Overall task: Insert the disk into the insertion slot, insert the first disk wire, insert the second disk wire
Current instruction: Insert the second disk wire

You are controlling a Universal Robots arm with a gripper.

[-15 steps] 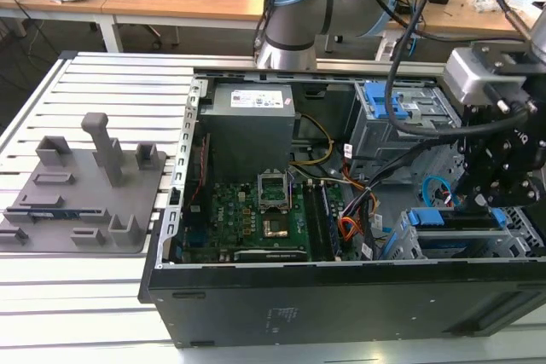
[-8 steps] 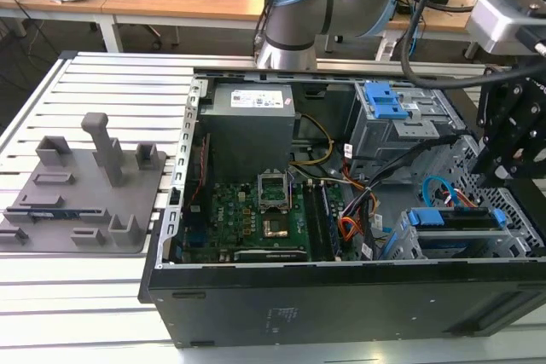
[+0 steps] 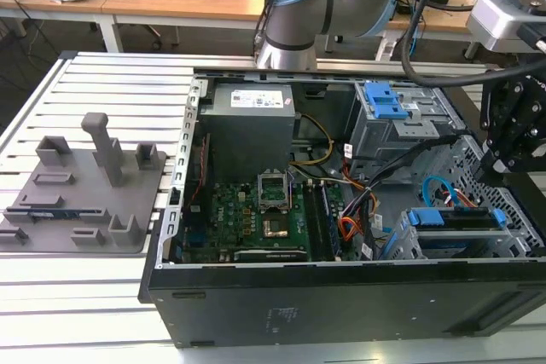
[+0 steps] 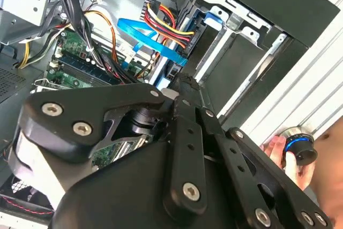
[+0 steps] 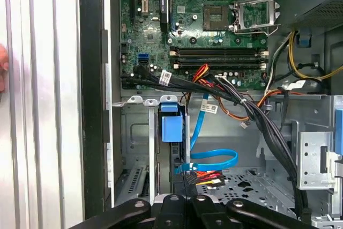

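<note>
- Here, the gripper (image 3: 503, 164) hangs low inside the open computer case (image 3: 341, 296), just over the insertion slot (image 3: 418, 249); I judge it sits there to work the wire ends behind the disk; its fingers are closed.
- Directly beneath the gripper, the disk (image 3: 456, 219) lies seated in the slot, so the first step looks done; it shows a bright blue carrier edge.
- Close by the gripper, a blue flat cable (image 5: 214, 159) and a red-yellow-black wire bundle (image 5: 206, 176) reach the disk's end.
</note>
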